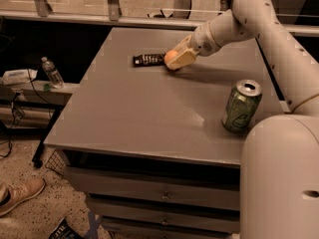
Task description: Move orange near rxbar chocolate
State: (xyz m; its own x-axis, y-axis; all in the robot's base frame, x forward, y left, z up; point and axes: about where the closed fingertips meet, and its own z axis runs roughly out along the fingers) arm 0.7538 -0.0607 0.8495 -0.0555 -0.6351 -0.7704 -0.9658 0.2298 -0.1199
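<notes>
The orange (170, 57) is at the far side of the grey table (139, 118), low over its top. Whether it already rests on the surface or hangs just above it cannot be told. The rxbar chocolate (148, 59) lies flat at its 9 o'clock, with the bar's right end just beside the fruit, so the placement looks nearly finished.

The main risk is in the release. A smooth round fruit let go above the surface, or nudged by a finger as the grip loosens, could roll toward the table's far edge or back toward 3 o'clock, away from the bar. Lowering it further to the 9 o'clock side could set it on the bar's end, where it would tip off or push the light wrapper along.

The gripper (175, 59) comes in from the orange's 3 o'clock. Its cream fingers are pinched around the fruit, which sits at their very tip with only its left face showing.

The green soda can (241, 106) stands upright well apart at 4 o'clock, clear of all this. Off the table at 8 o'clock are a water bottle (51, 72) and, lower down, a shoe (20, 195).
</notes>
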